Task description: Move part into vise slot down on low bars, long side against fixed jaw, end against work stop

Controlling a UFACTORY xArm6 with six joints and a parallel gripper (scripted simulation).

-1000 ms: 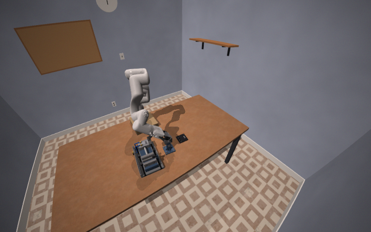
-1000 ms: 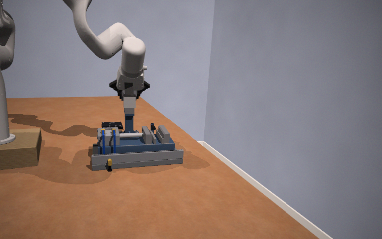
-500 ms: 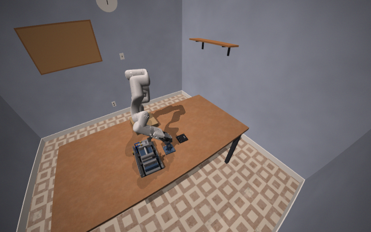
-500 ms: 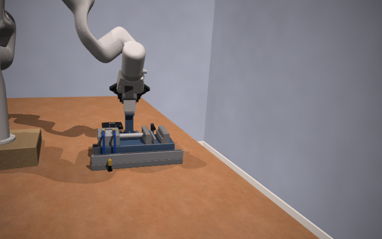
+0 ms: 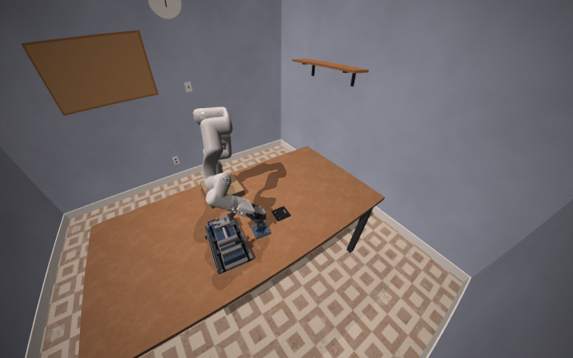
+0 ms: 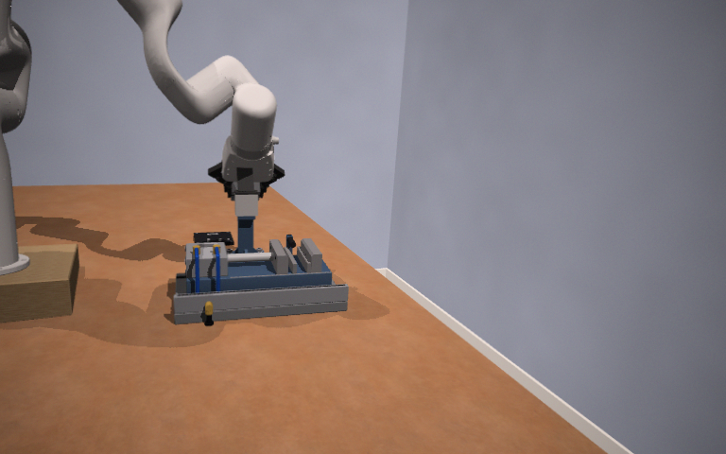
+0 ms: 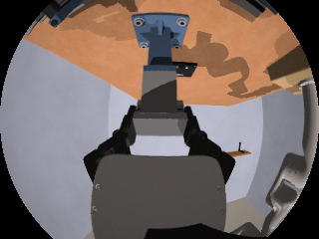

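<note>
My gripper (image 6: 246, 199) is shut on the grey part (image 6: 246, 205) and points straight down, just behind the vise. The part hangs right over the blue V-block (image 6: 245, 233); I cannot tell whether its lower end touches the V-block. In the wrist view the part (image 7: 159, 94) reaches from my fingers toward the V-block (image 7: 159, 35) on its bolted blue base. The black infeed plate (image 6: 214, 235) lies empty on the table to the left of the V-block. The vise (image 6: 259, 278) is open, with nothing between its moving jaw (image 6: 277, 255) and fixed jaw (image 6: 311, 254).
The air cylinder (image 6: 206, 261) with blue hoses sits at the vise's left end. The black work stop (image 6: 290, 240) stands behind the jaws. A yellow-topped knob (image 6: 208, 312) is on the vise's front rail. My arm's wooden base block (image 6: 37, 281) is at the far left.
</note>
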